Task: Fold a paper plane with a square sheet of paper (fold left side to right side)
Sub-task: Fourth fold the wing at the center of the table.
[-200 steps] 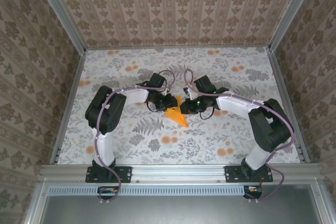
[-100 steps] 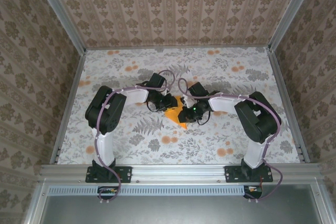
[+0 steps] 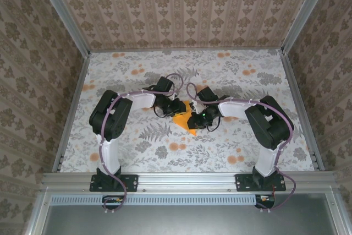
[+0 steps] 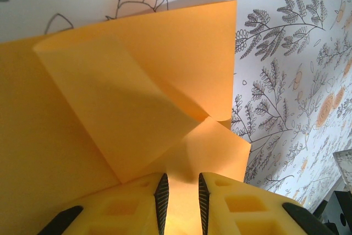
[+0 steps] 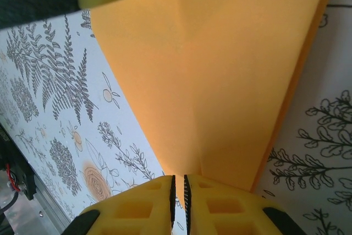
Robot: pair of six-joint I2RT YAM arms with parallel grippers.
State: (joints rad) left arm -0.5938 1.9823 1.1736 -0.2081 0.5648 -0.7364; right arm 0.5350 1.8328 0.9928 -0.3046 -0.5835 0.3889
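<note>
Top external view: the part-folded orange paper plane (image 3: 181, 120) lies mid-worktop (image 3: 137, 75), between the two arms. The left gripper (image 4: 183, 182) has its jaws a narrow slit apart at the paper's edge; I cannot tell whether it grips. The right gripper (image 5: 179, 181) is all but closed at the pointed end.
</note>
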